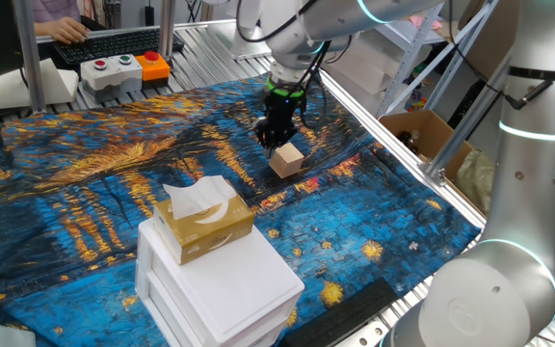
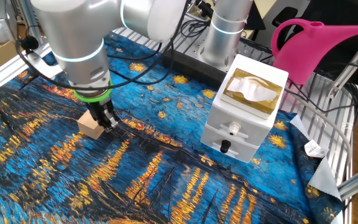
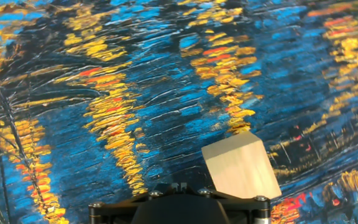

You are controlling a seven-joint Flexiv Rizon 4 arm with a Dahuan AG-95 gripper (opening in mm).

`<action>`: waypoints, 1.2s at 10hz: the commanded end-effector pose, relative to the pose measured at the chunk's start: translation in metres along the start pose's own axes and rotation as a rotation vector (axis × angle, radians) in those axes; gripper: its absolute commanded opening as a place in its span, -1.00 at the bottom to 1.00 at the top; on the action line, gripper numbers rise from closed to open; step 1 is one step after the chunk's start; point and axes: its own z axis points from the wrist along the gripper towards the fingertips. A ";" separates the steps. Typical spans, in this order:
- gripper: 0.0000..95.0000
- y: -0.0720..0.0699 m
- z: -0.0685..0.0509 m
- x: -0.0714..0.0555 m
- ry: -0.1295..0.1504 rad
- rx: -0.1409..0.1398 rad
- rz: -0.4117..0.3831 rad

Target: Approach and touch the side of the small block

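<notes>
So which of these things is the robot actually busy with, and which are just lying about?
Part of the job:
- small block
- end effector, beside the block

Just lying about:
- tissue box
- white box under it
- pink watering can
- button box
- cardboard box

One fixed view looks down from beside the robot's grey base [image 1: 514, 193], across the blue-and-gold painted tablecloth [image 1: 85, 183] toward a keyboard and button box [image 1: 123, 69] at the far edge. The other fixed view looks from the opposite side, closer and steeper, with the white drawer box [image 2: 244, 118] on its right and a pink watering can [image 2: 316, 43] behind. Both share the cloth, the white box, the arm and the small light-tan wooden cube [image 1: 286, 160]. The hand view sits very near the cloth, looking straight down, the cube [image 3: 241, 168] at its lower edge
</notes>
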 end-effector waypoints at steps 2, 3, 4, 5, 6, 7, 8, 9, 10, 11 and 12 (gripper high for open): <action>-1.00 -0.001 0.006 -0.006 0.001 0.086 -0.051; -1.00 -0.002 0.007 -0.007 -0.012 0.115 -0.063; -1.00 -0.002 0.006 -0.007 -0.029 0.115 -0.064; -1.00 -0.003 0.006 -0.007 -0.042 0.112 -0.067; -1.00 -0.003 0.006 -0.007 -0.060 0.108 -0.071; -1.00 -0.003 0.006 -0.007 -0.112 0.096 -0.076; -1.00 -0.003 0.006 -0.007 -0.124 0.094 -0.078; -1.00 -0.003 0.006 -0.007 -0.124 0.094 -0.082; -1.00 -0.003 0.006 -0.007 -0.123 0.095 -0.090; -1.00 -0.004 0.007 -0.008 -0.122 0.095 -0.094; -1.00 -0.006 0.008 -0.009 -0.119 0.096 -0.105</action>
